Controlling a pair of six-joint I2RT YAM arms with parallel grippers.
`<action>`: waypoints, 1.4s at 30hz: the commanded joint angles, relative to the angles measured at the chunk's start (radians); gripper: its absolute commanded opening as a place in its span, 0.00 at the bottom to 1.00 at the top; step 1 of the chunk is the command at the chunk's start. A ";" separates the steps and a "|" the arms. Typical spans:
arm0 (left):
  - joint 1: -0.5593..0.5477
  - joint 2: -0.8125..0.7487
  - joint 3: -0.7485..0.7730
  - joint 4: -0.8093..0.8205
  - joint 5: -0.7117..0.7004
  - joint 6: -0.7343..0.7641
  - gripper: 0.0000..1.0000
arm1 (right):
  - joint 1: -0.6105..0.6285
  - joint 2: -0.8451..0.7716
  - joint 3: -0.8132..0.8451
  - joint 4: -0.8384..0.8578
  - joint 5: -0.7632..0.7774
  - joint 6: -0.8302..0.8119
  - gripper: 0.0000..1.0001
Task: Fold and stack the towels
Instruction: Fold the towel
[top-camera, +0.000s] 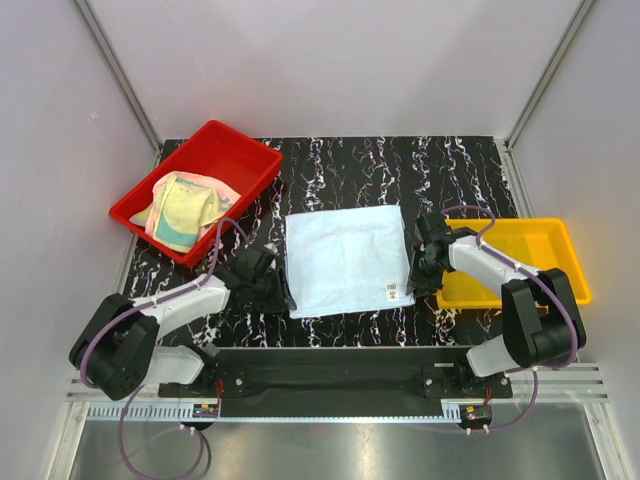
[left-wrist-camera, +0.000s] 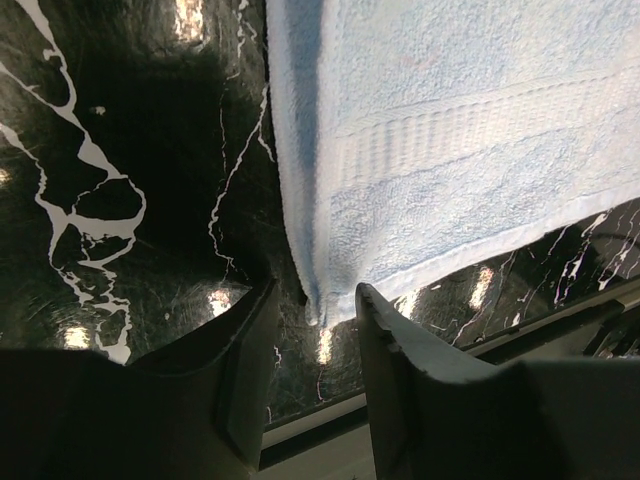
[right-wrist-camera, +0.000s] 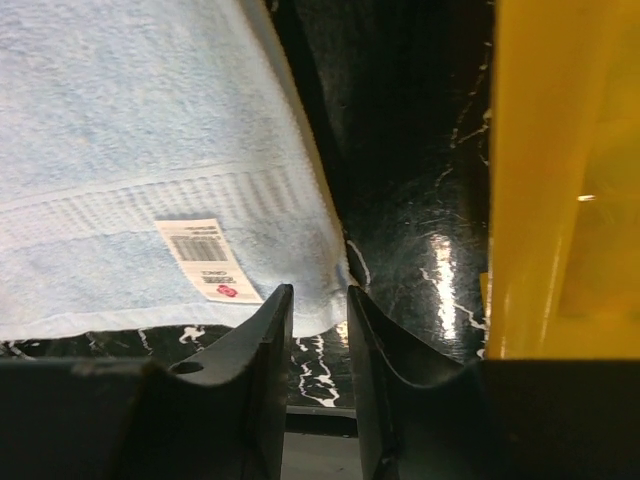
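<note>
A pale blue-white towel (top-camera: 345, 257) lies flat in the middle of the black marbled table, with a white tag (top-camera: 393, 292) near its near right corner. My left gripper (top-camera: 277, 288) is open, its jaws on either side of the towel's near left corner (left-wrist-camera: 322, 300). My right gripper (top-camera: 417, 277) is open, its jaws on either side of the towel's near right corner (right-wrist-camera: 325, 305), beside the barcode tag (right-wrist-camera: 197, 258). More towels, yellow-green, pink and teal (top-camera: 187, 208), lie bunched in the red tray.
The red tray (top-camera: 245, 150) stands at the back left. The yellow tray (top-camera: 560, 240) stands at the right, close beside my right gripper, and its wall shows in the right wrist view (right-wrist-camera: 545, 170). The table's near edge runs just below both grippers.
</note>
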 joint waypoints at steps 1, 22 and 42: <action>-0.006 0.006 0.000 0.020 -0.026 -0.006 0.42 | 0.018 0.019 0.023 -0.042 0.104 0.040 0.33; -0.004 0.041 0.014 -0.091 -0.152 0.001 0.00 | 0.082 -0.014 -0.039 -0.030 0.121 0.127 0.37; 0.063 -0.037 0.443 -0.247 -0.309 0.240 0.50 | 0.066 -0.004 0.323 -0.102 -0.003 -0.131 0.61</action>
